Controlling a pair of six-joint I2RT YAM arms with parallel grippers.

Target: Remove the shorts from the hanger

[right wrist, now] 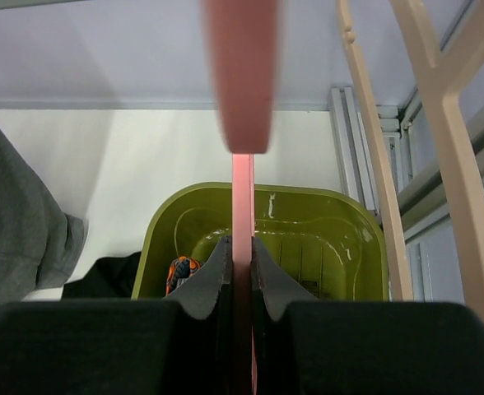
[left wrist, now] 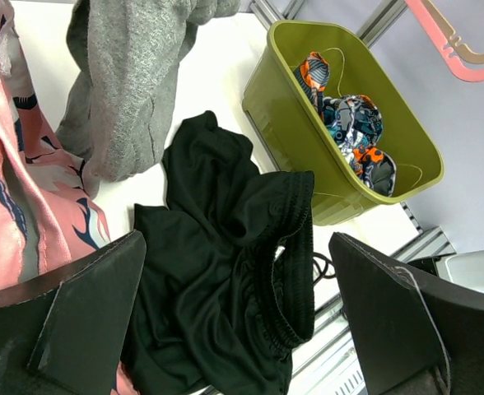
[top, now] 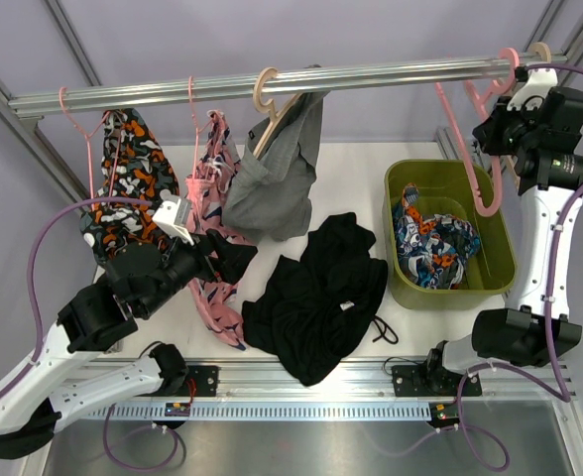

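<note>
Black shorts (top: pixel 321 288) lie crumpled on the white table, also in the left wrist view (left wrist: pixel 225 247). Grey shorts (top: pixel 277 174) hang from a beige hanger (top: pixel 269 91) on the rail; they also show in the left wrist view (left wrist: pixel 131 74). Blue-orange-white patterned shorts (top: pixel 123 178) hang on a pink hanger at the left. Another patterned pair (top: pixel 435 238) lies in the green bin (top: pixel 401 188). My left gripper (top: pixel 210 260) is open and empty, high over the table in front of the pink garment. My right gripper (top: pixel 495 129) is shut on an empty pink hanger (right wrist: pixel 242 206) at the rail's right end.
A pink patterned garment (top: pixel 212 198) hangs on a second pink hanger beside my left gripper. An empty beige hanger (top: pixel 539 50) hangs at the far right of the rail (top: pixel 371 74). The green bin (right wrist: pixel 168 222) sits below my right gripper.
</note>
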